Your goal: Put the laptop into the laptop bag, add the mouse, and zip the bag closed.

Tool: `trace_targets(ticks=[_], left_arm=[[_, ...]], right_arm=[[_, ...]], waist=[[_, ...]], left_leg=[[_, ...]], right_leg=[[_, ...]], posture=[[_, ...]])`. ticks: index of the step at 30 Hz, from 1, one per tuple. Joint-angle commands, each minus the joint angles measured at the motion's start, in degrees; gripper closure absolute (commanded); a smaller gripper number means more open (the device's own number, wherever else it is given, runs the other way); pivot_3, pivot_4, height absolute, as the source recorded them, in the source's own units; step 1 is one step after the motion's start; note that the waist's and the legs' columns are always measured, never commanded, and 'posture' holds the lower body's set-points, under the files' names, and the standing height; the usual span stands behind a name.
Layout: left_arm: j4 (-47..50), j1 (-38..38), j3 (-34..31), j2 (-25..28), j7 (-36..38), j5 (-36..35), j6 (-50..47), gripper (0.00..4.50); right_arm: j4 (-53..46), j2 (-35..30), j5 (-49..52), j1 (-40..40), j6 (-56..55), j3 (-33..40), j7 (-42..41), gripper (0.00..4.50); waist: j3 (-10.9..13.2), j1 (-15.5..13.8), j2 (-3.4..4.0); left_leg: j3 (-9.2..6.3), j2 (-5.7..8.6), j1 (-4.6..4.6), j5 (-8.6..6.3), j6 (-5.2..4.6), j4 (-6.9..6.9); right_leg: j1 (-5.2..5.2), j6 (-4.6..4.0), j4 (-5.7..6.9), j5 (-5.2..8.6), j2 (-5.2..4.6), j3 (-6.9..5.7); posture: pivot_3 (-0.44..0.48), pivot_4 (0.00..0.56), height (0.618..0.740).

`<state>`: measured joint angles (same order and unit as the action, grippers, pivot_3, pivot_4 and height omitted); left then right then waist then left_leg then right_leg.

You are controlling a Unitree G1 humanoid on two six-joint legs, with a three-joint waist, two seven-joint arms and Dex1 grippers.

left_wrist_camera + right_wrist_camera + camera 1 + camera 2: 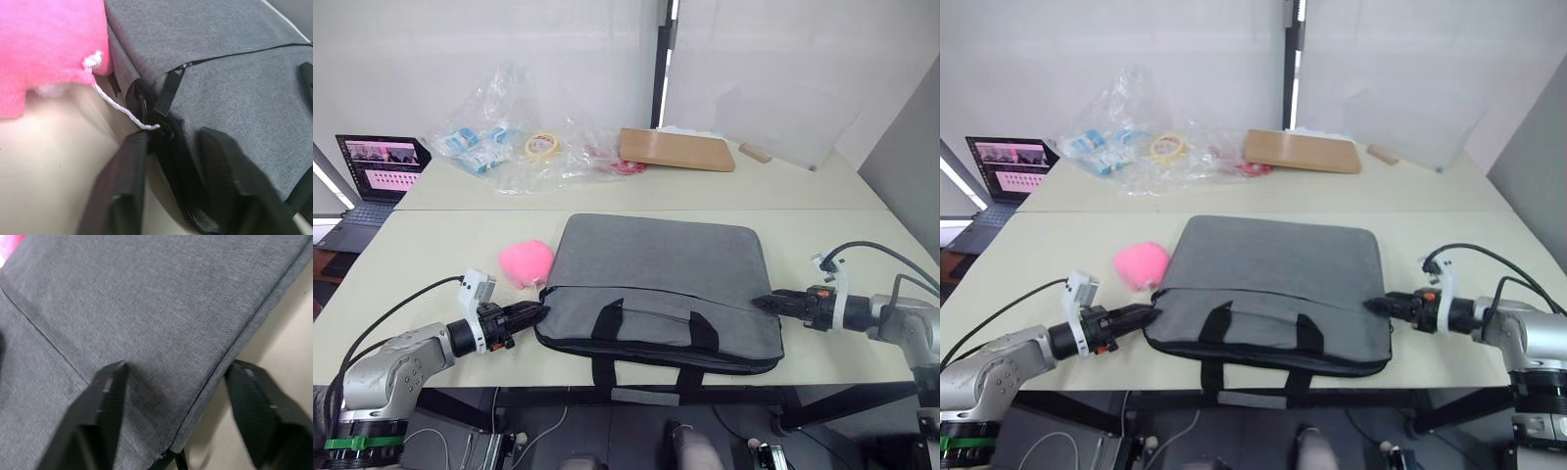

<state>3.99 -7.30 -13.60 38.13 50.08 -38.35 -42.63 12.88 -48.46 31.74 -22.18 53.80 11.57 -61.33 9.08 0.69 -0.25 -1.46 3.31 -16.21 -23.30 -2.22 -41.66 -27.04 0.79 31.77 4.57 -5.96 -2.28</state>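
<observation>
The laptop bag (656, 284), seemingly packed, is being braced on the tabletop (431, 245) by the spread right claw (178, 396) while the spread left claw (168, 161) is being set around its zip end.

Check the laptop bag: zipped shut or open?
Looks shut: the laptop bag lies flat, zip line closed, with the pull at the corner by the left claw.

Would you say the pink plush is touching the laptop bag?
Touching: the left wrist view shows the pink plush pressed against the laptop bag at its corner, no gap visible.
</observation>
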Motion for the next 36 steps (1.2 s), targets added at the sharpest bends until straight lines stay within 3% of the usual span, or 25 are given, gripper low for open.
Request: trace_targets(ticks=[1,2,6,15,25,32,36], left_arm=[[0.6,-0.7,-0.1,0.1,1.0,-0.3,0.9,4.21],[0.9,-0.7,0.2,0.0,1.2,-0.2,1.1,4.49],[1.6,-1.9,1.5,-0.8,1.2,0.0,1.7,4.50],[-2.3,-7.0,2.5,-3.2,-0.2,2.8,3.7,4.50],[-2.9,-6.6,2.8,-1.3,2.7,4.5,4.9,4.50],[-3.8,-3.4,-4.4,3.0,4.3,3.1,6.6,2.14],[-6.9,-2.1,-11.4,8.4,5.8,4.7,11.2,0.84]], right_arm=[[-1.7,-0.3,1.6,-1.5,-0.1,2.0,0.2,2.85],[-1.4,-0.1,1.7,-1.9,-0.1,2.1,0.5,3.21],[-0.6,1.6,1.3,-4.5,-1.2,2.2,3.0,4.46],[4.7,6.3,-1.5,-11.5,-5.0,1.6,9.1,4.46],[6.9,7.4,-2.7,-11.5,-7.4,1.6,8.8,4.46],[4.7,3.7,-3.5,-8.4,-12.5,3.0,5.3,2.10],[7.4,-1.6,-6.7,-6.9,-21.7,3.8,2.4,0.81]], waist=[[0.0,0.0,0.00],[0.0,0.0,0.00],[0.0,0.1,0.00],[0.0,0.1,0.00],[0.0,0.2,0.00],[0.0,0.4,0.01],[0.0,0.4,0.02]], left_leg=[[0.00,0.00,0.00,0.00,0.00,0.00],[0.00,-0.01,0.00,0.00,0.00,0.00],[0.00,-0.01,0.00,0.00,0.00,0.00],[-0.03,0.01,-0.04,0.00,0.01,-0.04],[-0.08,0.00,-0.01,0.00,0.01,-0.04],[-0.09,-0.09,0.03,0.00,0.01,0.01],[-0.09,-0.09,0.03,-0.02,0.04,0.02]], right_leg=[[0.00,0.00,-0.01,0.00,0.00,0.00],[0.00,0.00,-0.02,0.00,0.01,-0.01],[0.00,0.00,-0.01,0.00,0.01,-0.01],[-0.02,0.02,-0.03,-0.02,0.00,0.00],[-0.03,0.04,-0.11,-0.04,0.01,-0.06],[-0.11,0.04,-0.23,-0.04,0.14,-0.07],[-0.22,0.03,-0.25,-0.03,0.20,-0.09]], posture=[[0.000,0.150,0.740],[0.000,0.150,0.740],[0.000,0.150,0.740],[0.000,0.150,0.740],[0.000,0.150,0.740],[0.000,0.150,0.740],[0.000,0.150,0.740]])
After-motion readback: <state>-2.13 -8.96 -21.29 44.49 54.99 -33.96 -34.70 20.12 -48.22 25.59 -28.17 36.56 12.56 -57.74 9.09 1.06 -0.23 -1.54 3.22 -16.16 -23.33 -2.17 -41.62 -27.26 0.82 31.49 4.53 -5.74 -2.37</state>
